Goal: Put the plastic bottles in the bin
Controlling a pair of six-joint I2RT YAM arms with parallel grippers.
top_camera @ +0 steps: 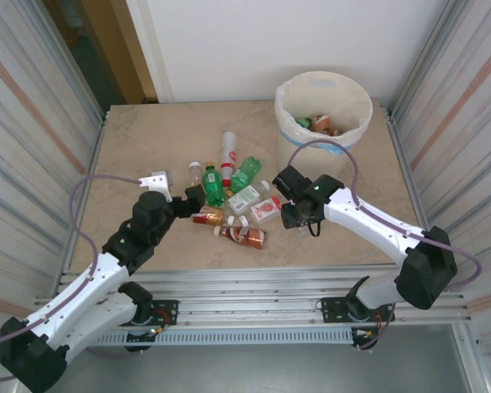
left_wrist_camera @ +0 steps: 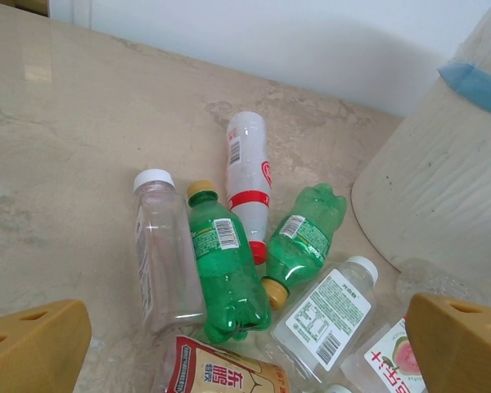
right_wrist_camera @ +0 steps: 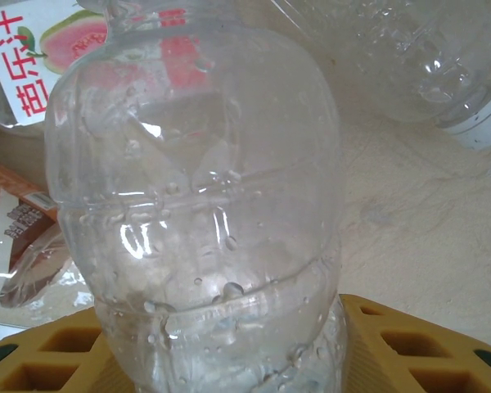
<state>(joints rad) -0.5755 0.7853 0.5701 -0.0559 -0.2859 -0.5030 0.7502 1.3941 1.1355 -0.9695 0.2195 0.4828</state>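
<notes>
1. right gripper (top_camera: 285, 203) is clenched on a clear bottle (right_wrist_camera: 196, 213). the bottle is seen between both yellow fingers (right_wrist_camera: 425, 344), touching each.
2. whether that bottle is lifted off the bench (top_camera: 147, 139) cannot be told.
3. left gripper (left_wrist_camera: 250, 352) is spread wide with nothing grasped. it is held over the left side of the pile (top_camera: 233, 201).
4. bin (top_camera: 344, 131) is set at the far right corner of the bench. a few bottles (top_camera: 319, 123) are seen inside it.
5. the pile is laid mid-bench between the two grippers, near the bin's foot.
6. left wrist view: white-cap bottle (left_wrist_camera: 164, 254) and green bottle (left_wrist_camera: 225, 270) are laid side by side, touching. white bottle (left_wrist_camera: 247, 176) with a red band is laid just beyond them.
7. second green bottle (left_wrist_camera: 303, 237) is tilted toward the bin, cap toward the camera. label bottle (left_wrist_camera: 327, 315) is laid just right of it.
8. guava bottle (left_wrist_camera: 393, 360) is seen at the right finger. in the right wrist view it is seen behind the clear bottle.
</notes>
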